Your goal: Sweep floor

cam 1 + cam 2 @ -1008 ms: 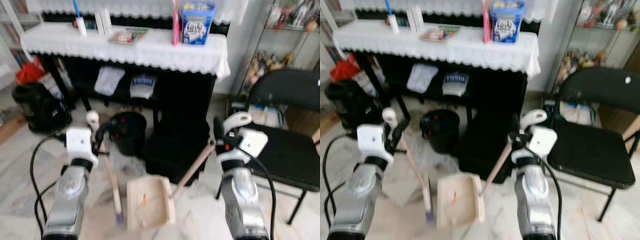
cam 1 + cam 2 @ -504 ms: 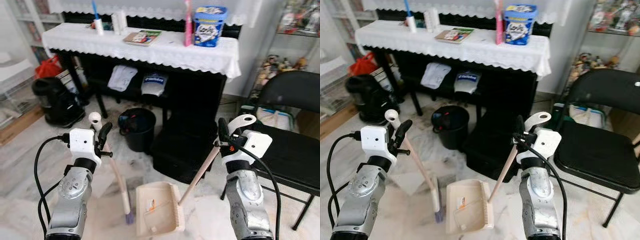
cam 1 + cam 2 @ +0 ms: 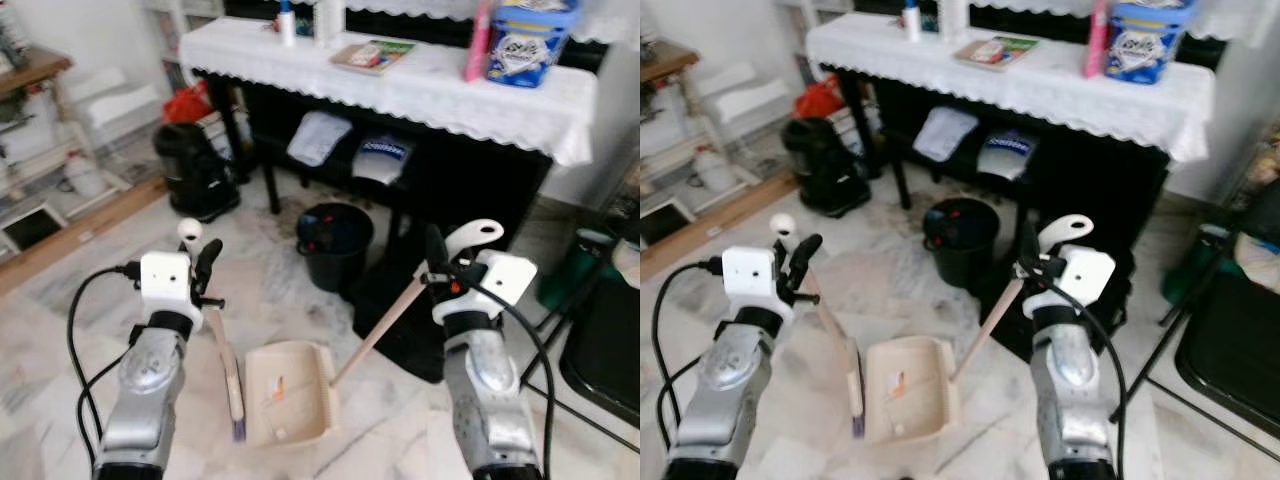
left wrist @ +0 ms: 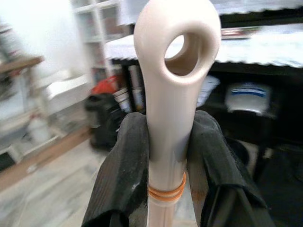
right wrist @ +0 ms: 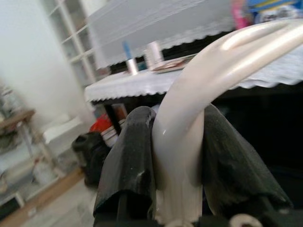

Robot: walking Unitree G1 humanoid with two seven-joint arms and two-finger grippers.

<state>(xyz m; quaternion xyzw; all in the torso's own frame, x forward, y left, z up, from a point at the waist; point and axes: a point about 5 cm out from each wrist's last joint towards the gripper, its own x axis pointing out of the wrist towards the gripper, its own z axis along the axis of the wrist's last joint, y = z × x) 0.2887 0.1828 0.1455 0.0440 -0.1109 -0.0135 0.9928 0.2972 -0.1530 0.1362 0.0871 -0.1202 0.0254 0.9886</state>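
We've got the left end effector [image 3: 198, 268] clamped on the broom [image 3: 222, 345]. In the left wrist view both black fingers [image 4: 124, 165] pinch the cream handle just under its hanging loop, with a pair of orange rings on the shaft right at the grip. The handle is pale and slim, slanting down to a narrow head on the floor [image 3: 90, 290]; the bristle tip looks purplish and sits just beside the dustpan's left edge.

The dustpan [image 3: 288, 392] is the same cream plastic: a shallow tray with a toothed comb along its right wall, flat on the marble floor between our two arms. Small orange and pale scraps lie inside it. Its long handle [image 3: 380, 325] rises diagonally up to the right.

The right end effector [image 3: 432, 252] is gripping that handle's top. In the right wrist view the fingers [image 5: 129, 161] close on the shaft where it curves into a hooked loop.

Behind, from left: a black appliance [image 3: 193, 178] on the floor, a black bin [image 3: 335, 242] and the dark bench [image 3: 420, 85] under a white lace cloth, with a book [image 3: 372, 55], a pink bottle [image 3: 478, 45] and a blue tub [image 3: 527, 45] on top. A black folding chair [image 3: 605, 345] is at far right.
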